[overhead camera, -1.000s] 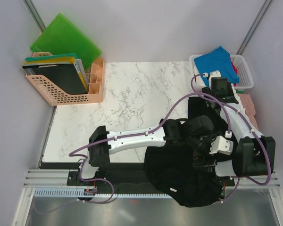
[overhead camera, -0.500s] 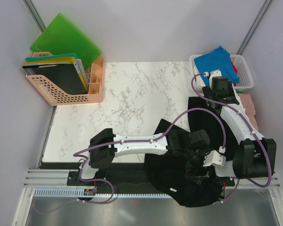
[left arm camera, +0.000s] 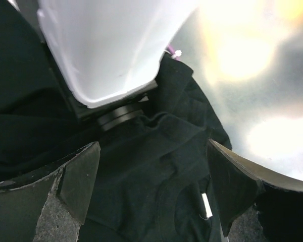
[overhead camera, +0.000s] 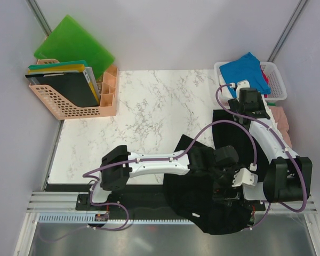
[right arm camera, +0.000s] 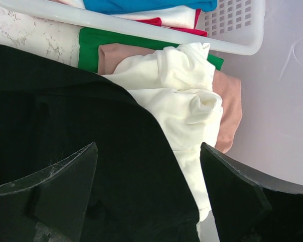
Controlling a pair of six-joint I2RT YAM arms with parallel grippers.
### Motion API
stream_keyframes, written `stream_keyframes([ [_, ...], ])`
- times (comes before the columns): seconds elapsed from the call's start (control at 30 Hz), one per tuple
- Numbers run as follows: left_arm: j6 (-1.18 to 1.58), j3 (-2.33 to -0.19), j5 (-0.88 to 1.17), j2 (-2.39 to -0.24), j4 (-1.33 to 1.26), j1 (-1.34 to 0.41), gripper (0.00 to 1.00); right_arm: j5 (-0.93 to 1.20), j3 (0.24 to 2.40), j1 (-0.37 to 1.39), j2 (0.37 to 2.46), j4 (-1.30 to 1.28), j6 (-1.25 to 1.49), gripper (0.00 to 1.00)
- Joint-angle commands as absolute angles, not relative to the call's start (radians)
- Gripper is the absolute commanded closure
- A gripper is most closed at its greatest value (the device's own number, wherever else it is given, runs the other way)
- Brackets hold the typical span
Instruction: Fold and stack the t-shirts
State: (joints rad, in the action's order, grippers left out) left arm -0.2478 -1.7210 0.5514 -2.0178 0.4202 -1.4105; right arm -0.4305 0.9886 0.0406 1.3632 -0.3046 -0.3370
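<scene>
Step in hand: spreading the black t-shirt point(overhead camera: 189, 194) flat before any fold, as I judge it.
Black t-shirt: bunched at the lower right of the top view. Part of it lies on the table point(overhead camera: 149, 112) and the rest spills over the near edge. Its white neck label point(left arm camera: 206, 204) shows low in the left wrist view.
Left hand point(left arm camera: 152, 146): jaws wide, nothing between them, hovering over rumpled black cloth near the collar.
Right hand point(right arm camera: 147, 148): jaws wide, holding nothing, over the far edge of the black cloth.
Other shirts: a crumpled white t-shirt point(right arm camera: 184, 96) lies on a pink t-shirt point(right arm camera: 230, 111) and a green t-shirt point(right arm camera: 91, 45), just beside the black edge. A blue t-shirt point(overhead camera: 245, 69) sits in the white basket point(right arm camera: 242, 45) in the upper right.
Doing it well: take one layer only, at the shoulder or hem rather than mid-fold. Each hand should grip a separate corner, then both draw the cloth back onto the marble, taut and unwrinkled.
Risk: the right hand could catch the white t-shirt along with the black edge.
</scene>
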Motion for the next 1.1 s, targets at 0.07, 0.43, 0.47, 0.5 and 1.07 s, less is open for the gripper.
stream_keyframes([
  [0.07, -0.252, -1.813, 0.506, -2.048, 0.376, -1.416, 0.07, -0.413, 0.991, 0.034, 1.361, -0.27, -0.328, 0.11],
  [0.43, -0.242, -1.895, 0.551, -2.137, 0.405, -1.422, 0.1, -0.411, 0.977, 0.017, 1.355, -0.256, -0.354, 0.11],
  [0.47, -0.25, -1.882, 0.542, -2.134, 0.408, -1.422, 0.1, -0.405, 0.977, 0.015, 1.356, -0.258, -0.353, 0.11],
  [0.5, -0.259, -1.873, 0.534, -2.125, 0.408, -1.422, 0.11, -0.403, 0.977, 0.015, 1.359, -0.256, -0.353, 0.11],
  [1.07, -0.273, -1.764, 0.522, -2.063, 0.394, -1.424, 0.36, -0.388, 0.969, 0.015, 1.382, -0.247, -0.337, 0.11],
])
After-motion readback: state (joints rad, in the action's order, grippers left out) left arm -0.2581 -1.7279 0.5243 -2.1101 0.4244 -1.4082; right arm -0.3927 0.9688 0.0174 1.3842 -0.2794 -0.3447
